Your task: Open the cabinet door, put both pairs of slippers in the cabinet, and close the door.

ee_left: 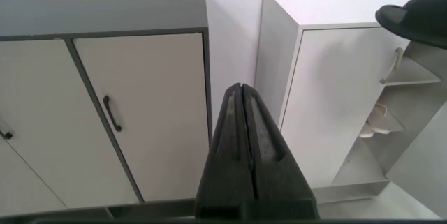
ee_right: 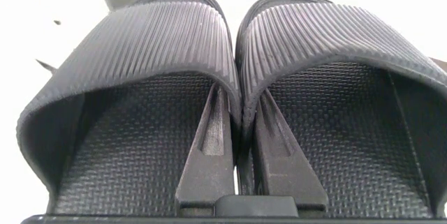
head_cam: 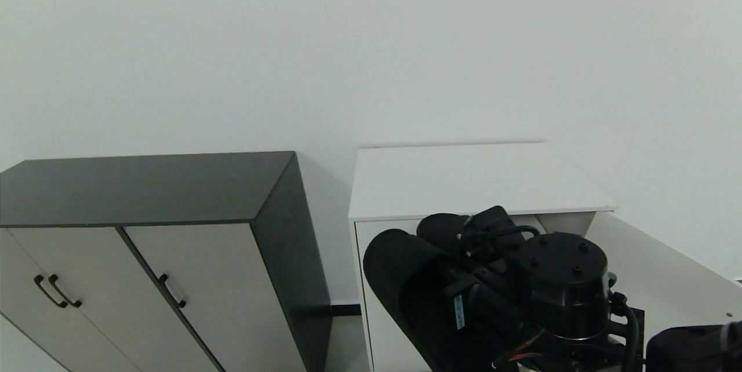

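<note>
Slippers (ee_right: 160,63): right claw (ee_right: 241,95) pinches their inner edges | left claw (ee_left: 242,88) pressed together, empty | risk: pair slips or snags cabinet shelf (ee_left: 413,77)

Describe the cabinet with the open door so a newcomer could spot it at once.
Two low cabinets stand side by side against the white wall. It is the white cabinet, on the robot's right. Unlike the dark-topped cabinet with black handles, it is white all over, with shelves showing.

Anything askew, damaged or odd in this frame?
Nothing stands out. The right gripper pinches the black slippers side by side, the white cabinet is open, and a light pair rests on its shelf.
</note>
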{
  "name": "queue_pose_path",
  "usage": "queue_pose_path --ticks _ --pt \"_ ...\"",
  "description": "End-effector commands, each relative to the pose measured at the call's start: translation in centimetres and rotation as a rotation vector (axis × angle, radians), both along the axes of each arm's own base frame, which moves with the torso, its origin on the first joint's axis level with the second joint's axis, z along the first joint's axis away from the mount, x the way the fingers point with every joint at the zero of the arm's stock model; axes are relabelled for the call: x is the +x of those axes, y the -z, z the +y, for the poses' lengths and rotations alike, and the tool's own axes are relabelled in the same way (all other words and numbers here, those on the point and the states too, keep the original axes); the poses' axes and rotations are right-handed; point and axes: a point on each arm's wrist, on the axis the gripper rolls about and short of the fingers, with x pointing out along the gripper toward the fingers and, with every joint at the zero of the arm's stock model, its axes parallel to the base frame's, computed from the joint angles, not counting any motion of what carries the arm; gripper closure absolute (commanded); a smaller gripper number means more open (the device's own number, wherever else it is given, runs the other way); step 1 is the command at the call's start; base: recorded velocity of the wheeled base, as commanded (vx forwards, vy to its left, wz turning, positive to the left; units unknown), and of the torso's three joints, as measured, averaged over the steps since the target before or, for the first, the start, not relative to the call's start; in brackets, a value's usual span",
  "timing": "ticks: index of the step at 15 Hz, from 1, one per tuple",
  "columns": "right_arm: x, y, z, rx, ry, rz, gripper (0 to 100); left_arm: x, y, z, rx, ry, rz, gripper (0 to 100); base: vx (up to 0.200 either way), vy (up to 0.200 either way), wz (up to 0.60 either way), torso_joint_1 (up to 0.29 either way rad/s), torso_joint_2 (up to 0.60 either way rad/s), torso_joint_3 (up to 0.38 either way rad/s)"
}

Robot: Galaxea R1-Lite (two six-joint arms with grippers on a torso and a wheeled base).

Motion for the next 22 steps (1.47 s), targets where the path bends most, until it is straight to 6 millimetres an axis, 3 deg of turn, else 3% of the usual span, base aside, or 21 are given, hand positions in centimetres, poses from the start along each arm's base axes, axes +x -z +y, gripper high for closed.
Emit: queue_pose_path --ticks 1,3,22 --pt "0.01 0.15 0.07 -0.003 -0.001 0.003 100 0.00 0.00 0.00 0.000 0.001 0.000 100 0.000 0.000 0.00 0.000 0.00 0.000" --pt "-0.06 0.33 -0.03 -0.009 -0.001 0.008 100 0.00 0.00 0.00 0.000 0.000 0.000 100 0.000 0.000 0.00 0.000 0.00 0.000" --pt "-0.25 0.73 -0.18 -0.009 -0.010 0.009 100 0.00 0.00 0.00 0.000 0.001 0.000 100 0.000 -0.200 0.00 0.001 0.00 0.002"
